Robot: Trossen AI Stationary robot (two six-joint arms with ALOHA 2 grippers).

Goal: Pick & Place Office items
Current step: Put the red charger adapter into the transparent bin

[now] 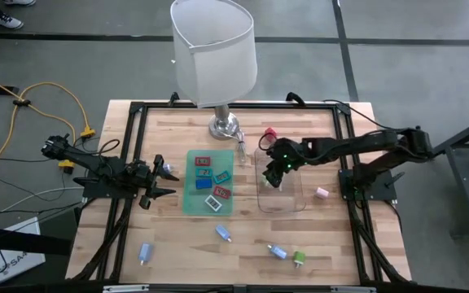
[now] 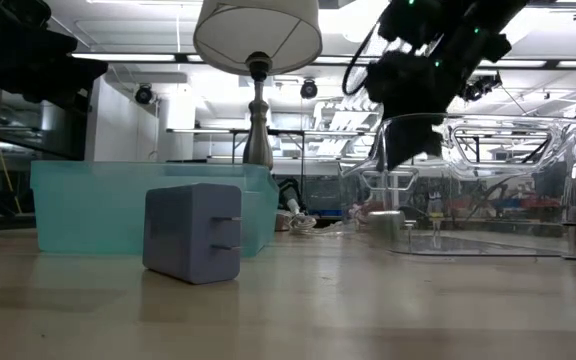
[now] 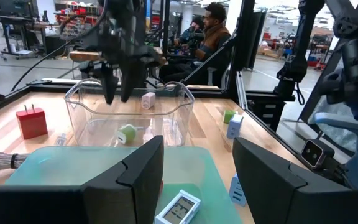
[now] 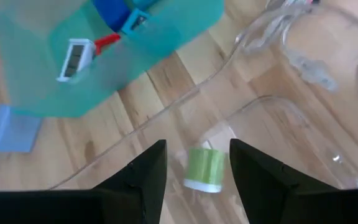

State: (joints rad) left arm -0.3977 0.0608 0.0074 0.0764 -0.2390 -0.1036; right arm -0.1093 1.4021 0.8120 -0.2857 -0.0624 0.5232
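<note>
Green cylinder (image 4: pixel 205 168) beneath parted right claw (image 4: pixel 197 167)

1. Between the fingers of the black right pincer (image 4: pixel 197 171) lies a light green cylinder (image 4: pixel 205 168) with a white end.
2. The tray (image 1: pixel 293 201) beneath that pincer is clear and colourless.
3. Just beside it, the bin (image 1: pixel 209 182) is translucent teal-green, carrying red, blue and white flat pieces.
4. The worktop (image 1: pixel 177 236) is pale wood in striped planks, framed in black.
5. Beyond the right pincer stand a red block (image 1: pixel 269 133) and a white-shaded lamp (image 1: pixel 215 51) on a silver base.
6. Far from the black left pincer (image 1: pixel 163 181) lies a pink piece (image 1: pixel 322 193).
</note>
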